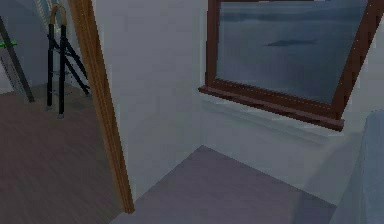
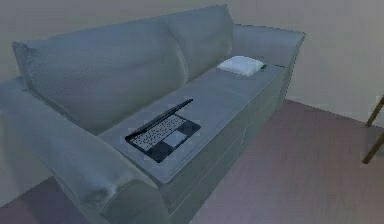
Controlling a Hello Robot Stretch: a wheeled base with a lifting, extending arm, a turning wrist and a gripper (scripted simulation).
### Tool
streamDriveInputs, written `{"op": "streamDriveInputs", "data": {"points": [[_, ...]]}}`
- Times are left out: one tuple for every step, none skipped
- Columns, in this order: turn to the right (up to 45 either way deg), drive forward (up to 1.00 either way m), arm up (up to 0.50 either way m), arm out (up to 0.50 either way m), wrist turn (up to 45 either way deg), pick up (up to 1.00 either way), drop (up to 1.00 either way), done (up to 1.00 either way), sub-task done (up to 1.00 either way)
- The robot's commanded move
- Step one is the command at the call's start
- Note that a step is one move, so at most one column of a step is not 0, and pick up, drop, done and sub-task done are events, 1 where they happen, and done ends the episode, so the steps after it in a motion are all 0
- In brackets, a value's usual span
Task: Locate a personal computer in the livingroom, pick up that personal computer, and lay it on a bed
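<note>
Fingers of the gripper: I cannot tell how they stand.

The laptop (image 2: pixel 165 130) lies on the sofa (image 2: pixel 100 60), by the near armrest, with its dark keyboard face up and one side close to the seat's front edge. A small white pillow (image 2: pixel 240 66) rests well apart from it, at the seat's far end against the armrest.

The laptop looks stiff, thin and fairly light, but fragile at the hinge and screen, with smooth, slippery faces. I would take hold of the keyboard half at the edge nearest the seat's front, not the lid. The soft cushion will give under pressure, so a downward push may sink or tip the laptop.

Dull mauve floor (image 2: pixel 300 160) runs along the sofa's front, and a wooden leg (image 2: pixel 375 125) stands at the arm side view's right edge. Ahead are a dark-framed window (image 1: pixel 290 50) in a pale wall, a wooden door post (image 1: pixel 100 100), and a dark frame standing beyond it.
</note>
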Motion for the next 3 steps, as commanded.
{"op": "streamDriveInputs", "data": {"points": [[0.0, 0.00, 0.00, 0.50, 0.0, 0.00, 0.00, 0.00, 0.00], [0.0, 0.00, 0.00, 0.00, 45.0, 0.00, 0.00, 0.00, 0.00], [0.0, 0.00, 0.00, 0.00, 45.0, 0.00, 0.00, 0.00, 0.00]]}}
